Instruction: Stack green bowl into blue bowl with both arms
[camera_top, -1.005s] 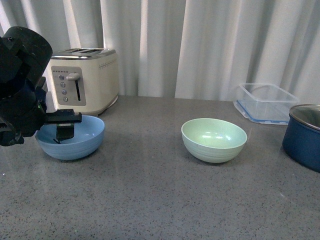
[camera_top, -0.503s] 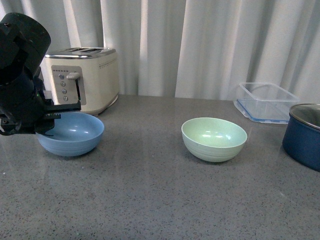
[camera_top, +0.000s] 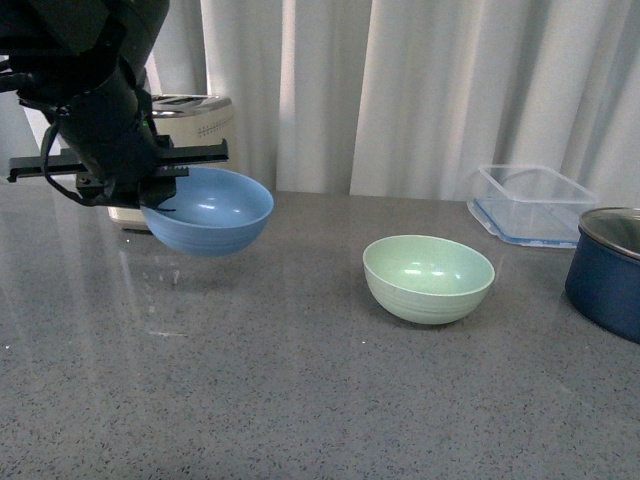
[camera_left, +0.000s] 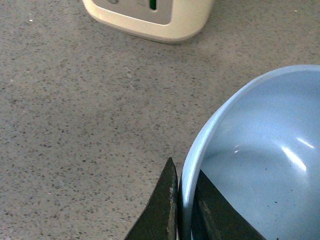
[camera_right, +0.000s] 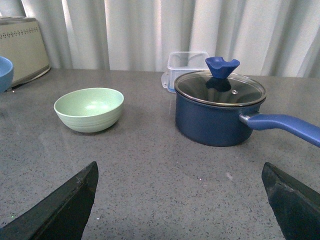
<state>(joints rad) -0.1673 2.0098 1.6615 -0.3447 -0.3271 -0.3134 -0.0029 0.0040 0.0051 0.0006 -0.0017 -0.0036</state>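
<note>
room: grey counter, white curtains behind.
left gripper: pinching the rim of the blue bowl, one finger inside, one outside, for a firm hold.
blue bowl: up off the counter, by the toaster.
green bowl: sitting on the counter, well apart.
right gripper: spread wide, empty, likely next for the green bowl.

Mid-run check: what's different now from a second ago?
The left claw, shut on the rim of the blue bowl, has lifted it off the counter and carried it to the robot's right, toward the green bowl. The blue bowl now hangs in front of the toaster. The green bowl, toaster, navy pot and clear container have not moved.
</note>
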